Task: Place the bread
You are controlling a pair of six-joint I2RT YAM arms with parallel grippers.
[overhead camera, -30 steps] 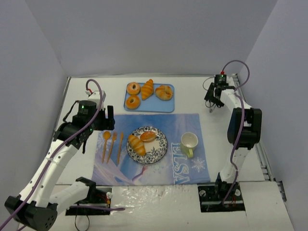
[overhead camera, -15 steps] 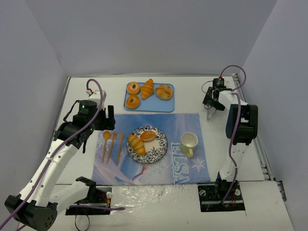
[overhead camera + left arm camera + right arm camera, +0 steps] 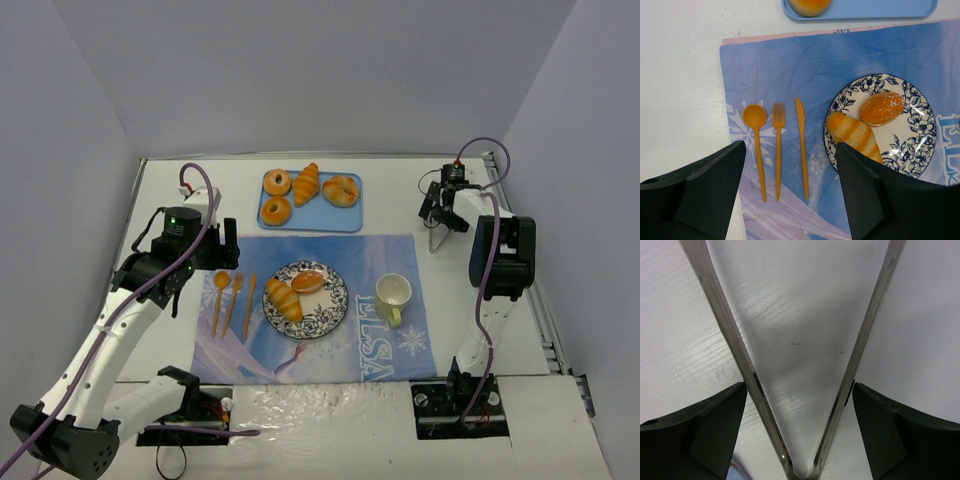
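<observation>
A flowered plate (image 3: 335, 302) on the blue placemat holds two breads: a striped long roll (image 3: 284, 300) and a sesame bun (image 3: 307, 282). Both also show in the left wrist view, the roll (image 3: 852, 135) and the bun (image 3: 881, 108). My left gripper (image 3: 225, 245) is open and empty, above the placemat left of the plate (image 3: 790, 200). My right gripper (image 3: 440, 205) is at the far right, shut on metal tongs (image 3: 437, 238) whose tips point to the back. In the right wrist view the tongs (image 3: 732, 340) spread in a V between my fingers (image 3: 800, 430).
A blue tray (image 3: 352, 218) at the back holds two donuts, a croissant and a round bun. An orange spoon (image 3: 219, 300), fork and knife lie left of the plate. A pale yellow cup (image 3: 393, 295) stands on the placemat (image 3: 380, 360) right of the plate.
My right gripper has shifted slightly with the tongs, still near the placemat's far right corner. The left arm has not moved.
</observation>
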